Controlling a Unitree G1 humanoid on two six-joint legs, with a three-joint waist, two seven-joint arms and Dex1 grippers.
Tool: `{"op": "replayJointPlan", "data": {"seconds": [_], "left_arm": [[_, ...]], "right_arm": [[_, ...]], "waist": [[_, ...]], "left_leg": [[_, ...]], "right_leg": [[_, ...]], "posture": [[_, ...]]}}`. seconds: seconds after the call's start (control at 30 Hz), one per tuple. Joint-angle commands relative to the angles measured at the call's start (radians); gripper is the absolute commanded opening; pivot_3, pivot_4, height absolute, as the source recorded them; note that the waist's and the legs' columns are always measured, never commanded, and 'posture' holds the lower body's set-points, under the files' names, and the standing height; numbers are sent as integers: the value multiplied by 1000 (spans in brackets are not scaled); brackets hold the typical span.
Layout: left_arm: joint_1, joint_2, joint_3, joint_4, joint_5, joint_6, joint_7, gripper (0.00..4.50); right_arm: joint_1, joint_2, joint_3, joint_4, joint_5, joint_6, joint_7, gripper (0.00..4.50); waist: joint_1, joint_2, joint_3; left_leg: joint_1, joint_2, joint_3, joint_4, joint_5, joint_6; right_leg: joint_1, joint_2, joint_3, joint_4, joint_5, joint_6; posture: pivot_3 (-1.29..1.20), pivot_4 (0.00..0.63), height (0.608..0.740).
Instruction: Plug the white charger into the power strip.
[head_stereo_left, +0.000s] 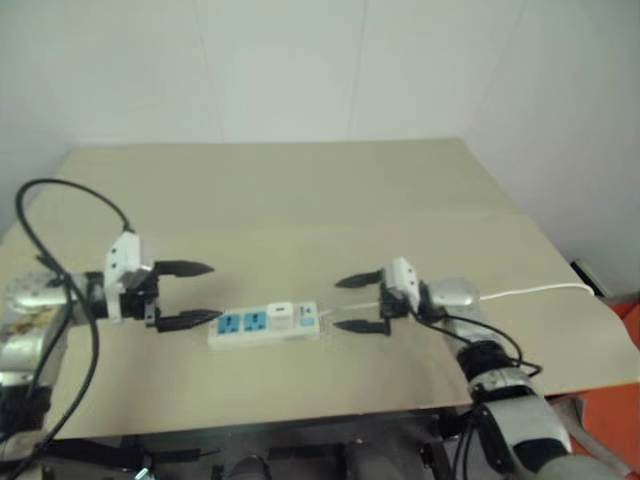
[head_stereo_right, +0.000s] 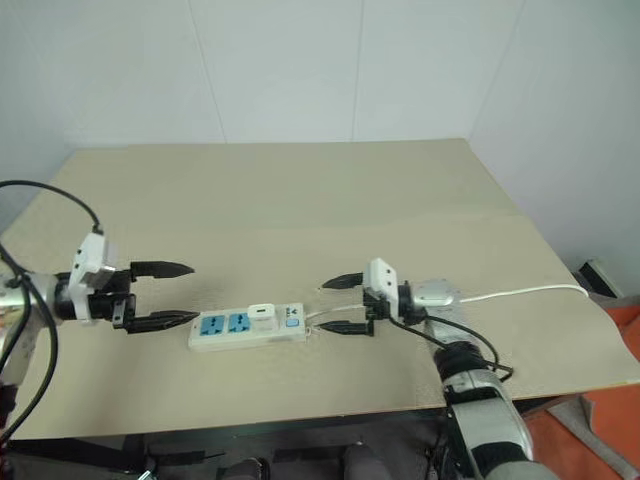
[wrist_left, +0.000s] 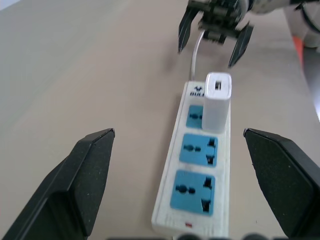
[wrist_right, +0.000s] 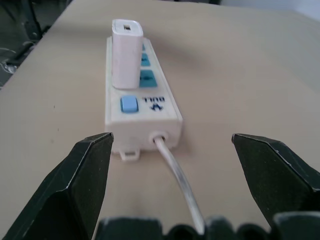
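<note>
the white charger (wrist_left: 216, 102) stands upright in the power strip (head_stereo_left: 264, 326). it sits in the socket next to the switch end, where the thin white cord (wrist_right: 176, 179) comes out. the other two blue sockets are bare. from how it looks, the plugging in seems done. the power strip lies flat on the tan surface (head_stereo_left: 300, 200), between the two arms.

the left gripper (head_stereo_left: 190, 294) is wide open and has nothing in it. it hangs just beside the far end of the strip, not touching it. the right gripper (head_stereo_left: 360, 303) is wide open too, with nothing in it. it hangs near the cord end, a little apart.

the charger looks small, light and hard, with smooth sides that could slip. if it needed more pushing, the best place to hold would be its two wide flat sides, low down, then push straight down. pulling it sideways could tip it or bend the pins.

the strip looks light too, so it could slide on the surface. one gripper should hold its long sides still.
</note>
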Motion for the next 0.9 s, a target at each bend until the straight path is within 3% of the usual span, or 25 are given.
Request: {"op": "replayJointPlan", "data": {"seconds": [0.03, 0.2, 0.33, 0.9], "left_arm": [[98, 31, 131, -110, -58, 31, 24, 4500], [324, 6, 316, -259, -112, 71, 53, 4500], [405, -16, 374, -313, -142, 87, 84, 4500], [408, -25, 337, -329, -173, 82, 119, 4500]], "right_arm": [[24, -54, -44, -117, 51, 52, -24, 4462], [80, -144, -80, -206, 80, 102, -48, 4462], [92, -179, -90, -232, 91, 122, -63, 4462], [107, -194, -86, -283, 97, 156, -84, 4462]], "waist": [[2, 0, 1], [3, 1, 1], [6, 1, 1], [4, 1, 1]], "left_leg": [[0, 0, 0, 0, 0, 0], [0, 0, 1, 0, 0, 0], [1, 0, 2, 0, 0, 0], [0, 0, 2, 0, 0, 0]], "right_leg": [[0, 0, 0, 0, 0, 0], [0, -1, 0, -2, 0, -1], [0, -2, 0, -2, -3, -5], [0, -2, 0, -3, -2, -4]], "posture": [[0, 150, 740], [0, 150, 740], [0, 150, 740], [0, 150, 740]]}}
